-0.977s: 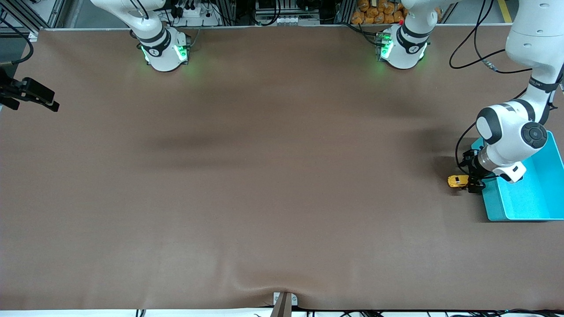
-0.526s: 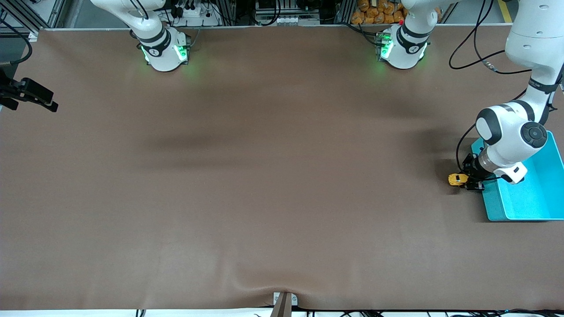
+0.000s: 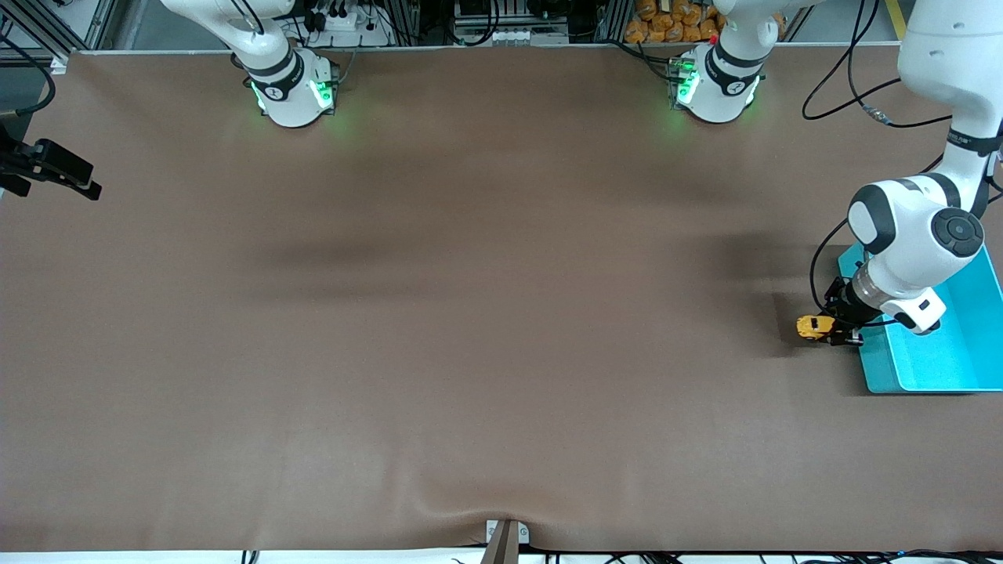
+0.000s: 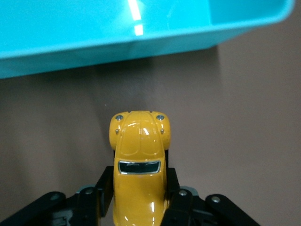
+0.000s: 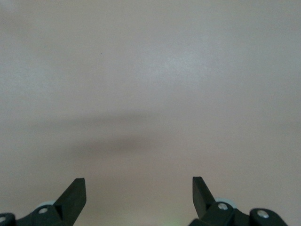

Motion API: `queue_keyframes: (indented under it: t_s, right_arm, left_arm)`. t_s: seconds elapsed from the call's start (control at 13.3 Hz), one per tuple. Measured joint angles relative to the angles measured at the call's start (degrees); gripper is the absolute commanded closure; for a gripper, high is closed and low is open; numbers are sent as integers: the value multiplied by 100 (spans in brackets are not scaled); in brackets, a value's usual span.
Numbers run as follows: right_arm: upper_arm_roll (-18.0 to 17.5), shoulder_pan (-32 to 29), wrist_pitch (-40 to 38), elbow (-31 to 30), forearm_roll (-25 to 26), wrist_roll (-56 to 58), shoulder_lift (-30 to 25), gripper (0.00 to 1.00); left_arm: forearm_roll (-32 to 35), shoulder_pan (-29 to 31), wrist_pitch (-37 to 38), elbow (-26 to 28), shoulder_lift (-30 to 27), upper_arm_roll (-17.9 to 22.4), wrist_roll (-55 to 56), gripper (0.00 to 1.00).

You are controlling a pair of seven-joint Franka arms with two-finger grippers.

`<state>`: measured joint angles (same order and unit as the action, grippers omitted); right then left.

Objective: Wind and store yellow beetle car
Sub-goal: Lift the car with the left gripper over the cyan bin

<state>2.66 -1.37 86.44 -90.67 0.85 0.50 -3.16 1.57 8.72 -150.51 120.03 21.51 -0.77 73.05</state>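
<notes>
The yellow beetle car (image 3: 810, 327) is right beside the turquoise bin (image 3: 952, 364) at the left arm's end of the table. My left gripper (image 3: 832, 330) is shut on it. In the left wrist view the black fingers (image 4: 104, 184) press both flanks of the car (image 4: 139, 155), whose rounded nose points at the bin's wall (image 4: 117, 37). I cannot tell whether its wheels touch the table. My right gripper (image 3: 78, 177) waits open over the right arm's end of the table, and nothing shows between its fingers (image 5: 138, 188).
The brown mat (image 3: 486, 313) covers the whole table and has a small wrinkle at the edge nearest the front camera. The two arm bases (image 3: 294, 90) stand along the edge farthest from that camera.
My left gripper has shut on the yellow beetle car, and the left forearm has shifted a little. I cannot tell whether the car has risen. The right gripper has barely moved.
</notes>
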Motion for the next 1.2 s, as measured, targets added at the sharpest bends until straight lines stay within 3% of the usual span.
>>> queue_keyframes:
  t_s: [0.53,0.9,1.2]
  right_arm:
    - [10,0,6,1,1,0,0,0]
    - [10,0,7,1,0,-2,0,0]
    - [10,0,59,2,-6,-2,0,0]
  left_arm:
    - [323,-169,837,-114,-756,-45,-557,100]
    - [493,-92,913,-117,-787,-15,-1689,100]
    - [498,333,933,-171,-801,24,-2806,100]
